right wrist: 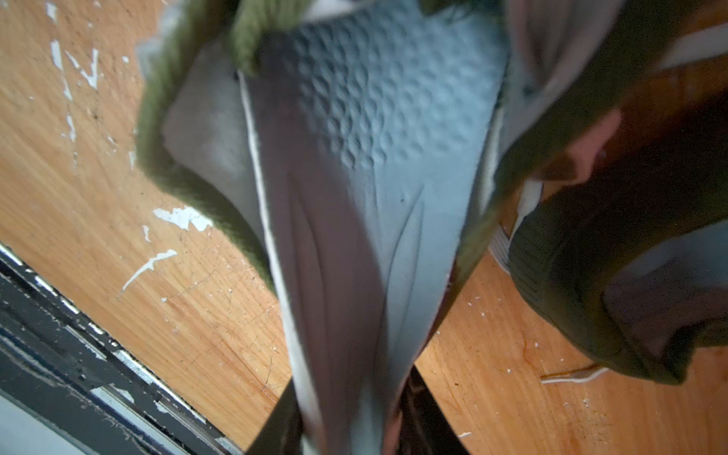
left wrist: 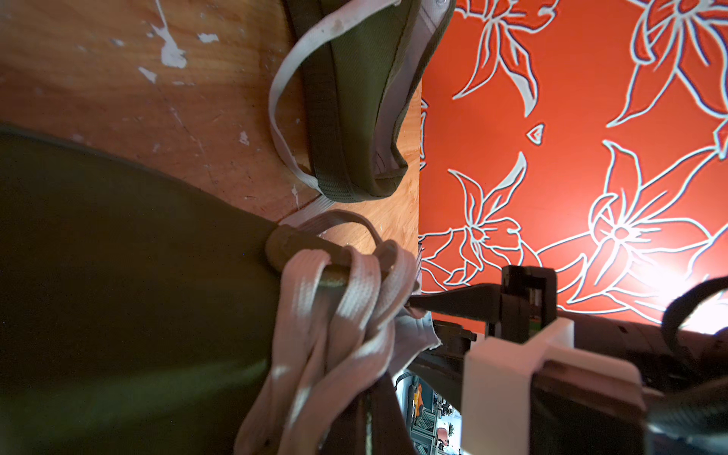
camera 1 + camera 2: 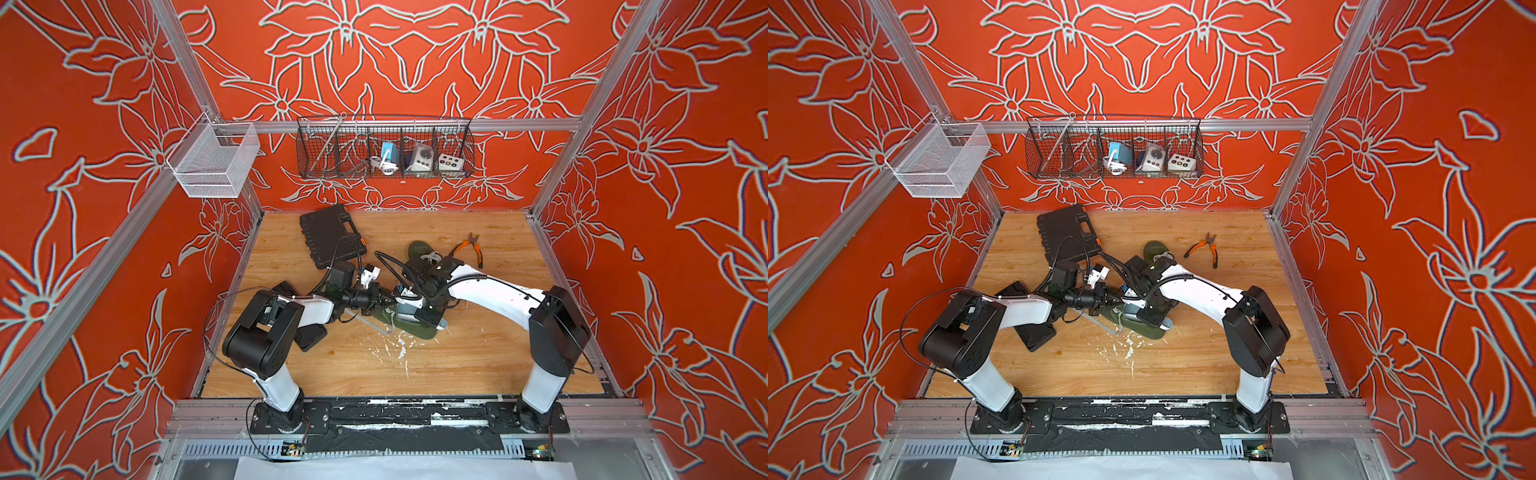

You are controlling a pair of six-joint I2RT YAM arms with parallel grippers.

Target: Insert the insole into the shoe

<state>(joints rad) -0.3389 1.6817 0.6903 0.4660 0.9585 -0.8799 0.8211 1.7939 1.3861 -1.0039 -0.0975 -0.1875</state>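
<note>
Your hanging wire basket (image 3: 316, 166) holds small boxes (image 3: 451, 163). The insole (image 1: 366, 197) runs lengthwise from your right end effector (image 1: 352, 429), which is clamped on it, into the shoe (image 3: 415, 332) on the tabletop (image 3: 478, 353). Your left end effector (image 2: 427, 319) pinches the shoe's edge by the laces (image 2: 335, 307).

Wooden surface (image 3: 478, 357), scuffed, with white paint flecks (image 3: 395, 349) front of centre. Black tool case (image 3: 330, 237) lies flat at back left. Orange-handled pliers (image 3: 471, 249) at back right, well apart from the case. Olive shoe (image 3: 415, 332) in the middle, lace loop trailing on the wood. Second olive shoe (image 3: 417, 249) behind it, near the pliers. Two flat black slabs (image 3: 311, 336) at left, partly hidden, can't tell what they are.
</note>
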